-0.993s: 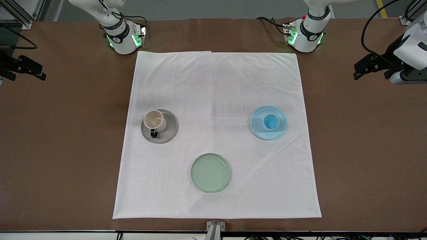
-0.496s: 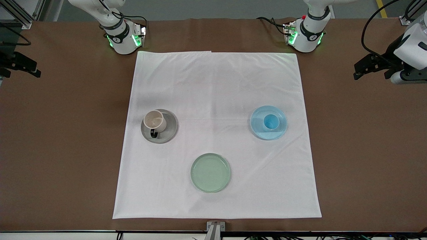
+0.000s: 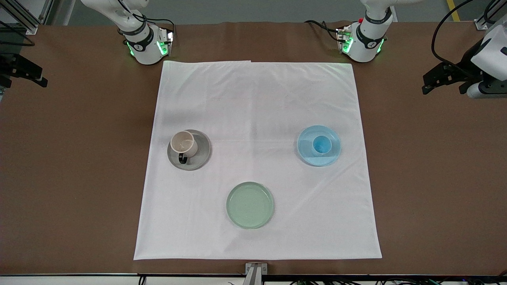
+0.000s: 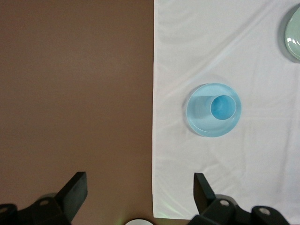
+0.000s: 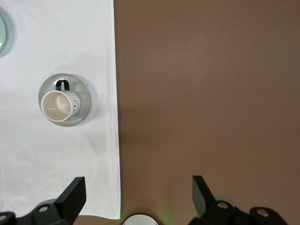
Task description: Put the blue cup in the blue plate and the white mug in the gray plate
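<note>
The blue cup (image 3: pixel 321 145) stands upright in the blue plate (image 3: pixel 307 151) on the white cloth, toward the left arm's end. The left wrist view shows both, cup (image 4: pixel 222 107) and plate (image 4: pixel 198 116). The white mug (image 3: pixel 183 143) with its black handle stands in the gray plate (image 3: pixel 201 152), toward the right arm's end. The right wrist view shows both, mug (image 5: pixel 58 106) and plate (image 5: pixel 84 93). My left gripper (image 3: pixel 431 81) (image 4: pixel 139 183) is open and empty, high over the bare brown table off the cloth. My right gripper (image 3: pixel 31 74) (image 5: pixel 138 183) is open and empty over bare table at its own end.
A pale green plate (image 3: pixel 250 205) lies empty on the cloth (image 3: pixel 253 99), nearer to the front camera than the other two plates. Both arm bases stand at the cloth's edge farthest from the front camera. Brown tabletop (image 3: pixel 435 178) surrounds the cloth.
The right gripper has drifted a little farther out from the cloth, toward the table's end. The cups and plates have not moved.
</note>
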